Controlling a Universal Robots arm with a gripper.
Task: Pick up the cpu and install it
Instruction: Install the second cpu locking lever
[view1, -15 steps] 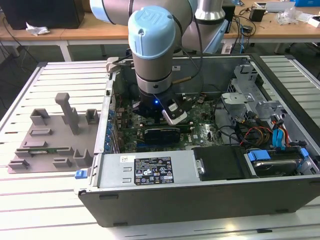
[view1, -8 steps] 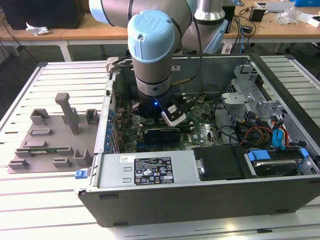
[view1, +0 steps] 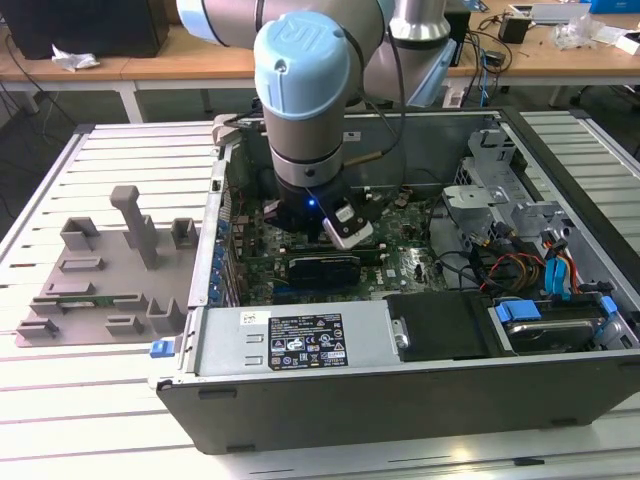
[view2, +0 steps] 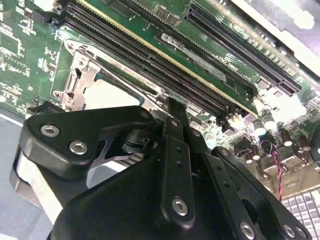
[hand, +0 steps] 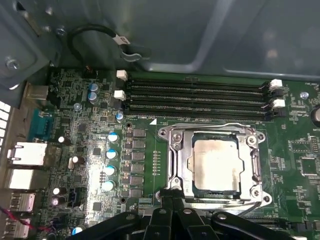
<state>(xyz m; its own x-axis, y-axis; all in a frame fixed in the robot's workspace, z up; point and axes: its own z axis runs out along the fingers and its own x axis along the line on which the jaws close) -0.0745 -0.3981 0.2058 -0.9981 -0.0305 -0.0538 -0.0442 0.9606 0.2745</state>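
Thin silver-grey square cpu (hand: 218, 163) seated inside dark metal-edged socket frame (hand: 172, 150) on green motherboard (hand: 90, 155). Black pincer (hand: 172, 210) just above; shut, holding nothing. Risk: skewed seating bending contacts.

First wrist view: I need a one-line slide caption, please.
The cpu sits in its socket frame on the motherboard, gripper linkage just below.

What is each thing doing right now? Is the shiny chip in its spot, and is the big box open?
cpu: lying flat inside the socket frame.
socket frame: around the cpu, not covering its top.
tool: just above the frame's edge, holding nothing visible.
computer case: side open, board showing.
grey tray: on the table beside the case.
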